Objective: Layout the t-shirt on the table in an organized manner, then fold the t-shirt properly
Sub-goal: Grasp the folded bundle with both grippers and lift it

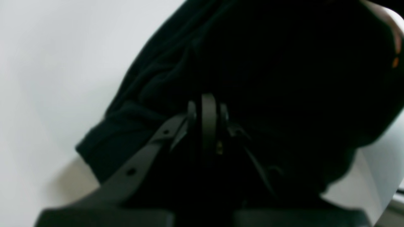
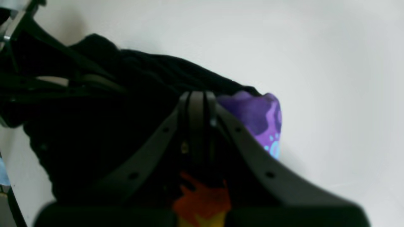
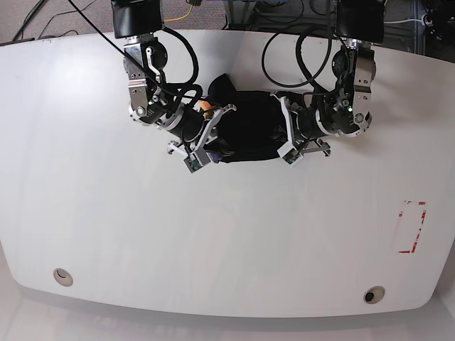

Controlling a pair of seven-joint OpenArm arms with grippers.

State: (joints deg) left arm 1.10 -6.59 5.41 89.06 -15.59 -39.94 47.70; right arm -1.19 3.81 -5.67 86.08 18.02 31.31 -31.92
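One shirt (image 3: 245,131) on the table (image 3: 213,234), and we see it bunched into a dark heap in the upper middle of the base view, squeezed between our two arms. It is crumpled, not spread flat. In the right wrist view the black cloth (image 2: 94,126) fills the left half of the frame, and we count two coloured patches on it: a purple one with pale blue marks (image 2: 258,116) right of centre, and an orange and yellow one (image 2: 202,198) at the bottom edge. In the left wrist view the cloth (image 1: 284,78) covers the middle and right, with a hemmed edge (image 1: 104,138) reaching toward the lower left.

Two grippers, both pinched together. Our left gripper (image 1: 208,107) has its fingers pressed tight and sits right against the cloth; whether any fabric is caught between them we cannot tell. Our right gripper (image 2: 197,104) is likewise closed up and buried in the folds, same doubt there.

Moving outward across the white top, we count two round holes, one lower left (image 3: 62,275) and one lower right (image 3: 372,293), and one red tape outline (image 3: 411,227) at the right. Cables (image 3: 298,50) loop at the top edge.
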